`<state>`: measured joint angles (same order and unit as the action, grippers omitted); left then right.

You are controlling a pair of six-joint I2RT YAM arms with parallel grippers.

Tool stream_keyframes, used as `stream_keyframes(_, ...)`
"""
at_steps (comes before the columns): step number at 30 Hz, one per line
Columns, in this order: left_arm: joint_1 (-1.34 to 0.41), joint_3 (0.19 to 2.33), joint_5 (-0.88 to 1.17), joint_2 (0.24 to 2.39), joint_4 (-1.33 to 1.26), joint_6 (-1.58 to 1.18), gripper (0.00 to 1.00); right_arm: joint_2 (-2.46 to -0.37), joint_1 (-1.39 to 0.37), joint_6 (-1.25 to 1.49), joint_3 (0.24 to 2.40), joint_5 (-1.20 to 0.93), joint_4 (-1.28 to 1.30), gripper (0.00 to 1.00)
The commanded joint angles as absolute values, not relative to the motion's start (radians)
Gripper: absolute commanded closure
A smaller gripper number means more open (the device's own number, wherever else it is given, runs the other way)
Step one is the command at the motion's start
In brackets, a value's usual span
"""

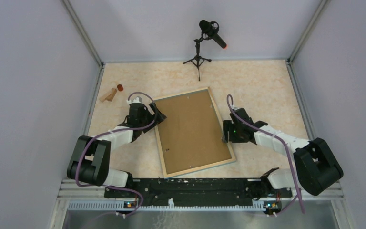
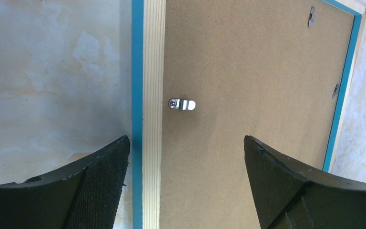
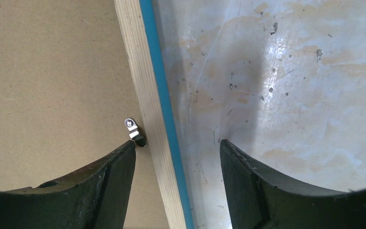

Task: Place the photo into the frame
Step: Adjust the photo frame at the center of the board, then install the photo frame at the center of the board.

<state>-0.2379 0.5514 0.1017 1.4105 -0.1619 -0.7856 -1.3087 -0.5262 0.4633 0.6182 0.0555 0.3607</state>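
Marbled beige tabletop (image 1: 267,86) between grey walls: your frame lies face down at its middle, with an open gripper over each long side.

You have the frame (image 1: 159,143) lying flat and turned slightly askew, with its brown backing board (image 1: 193,131) facing up inside the light wood and blue edging. Your left gripper (image 1: 158,117) hangs over the left rail with its jaws spread wide. One finger is over the table outside the blue edge and the other is over the board, and a silver turn clip (image 2: 182,104) lies ahead between them. Your right gripper (image 1: 225,131) straddles the right rail, jaws apart and holding nothing. Its inner fingertip is right by a small metal tab (image 3: 132,128) at the board's edge, and you cannot tell whether they touch. A microphone (image 1: 212,31) on a tripod stands at the far edge. A wooden piece (image 1: 108,94) lies near the far left corner.
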Motion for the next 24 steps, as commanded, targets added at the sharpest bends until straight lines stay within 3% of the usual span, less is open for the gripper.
stream_keyframes(1, -0.238, 0.535, 0.132, 1.446, -0.090, -0.787, 0.08, -1.333, -0.544, 0.457, 0.647, 0.079, 0.308, 0.35)
stream_keyframes(11, -0.274, 0.533, -0.030, 1.373, 0.043, -0.854, 0.25, -1.327, -0.549, 0.460, 0.647, 0.087, 0.313, 0.44)
stream_keyframes(16, -0.275, 0.532, -0.028, 1.382, 0.040, -0.855, 0.49, -1.328, -0.548, 0.462, 0.652, 0.086, 0.310, 0.51)
stream_keyframes(24, -0.275, 0.579, -0.031, 1.446, 0.079, -0.856, 0.62, -1.333, -0.549, 0.460, 0.660, 0.093, 0.311, 0.53)
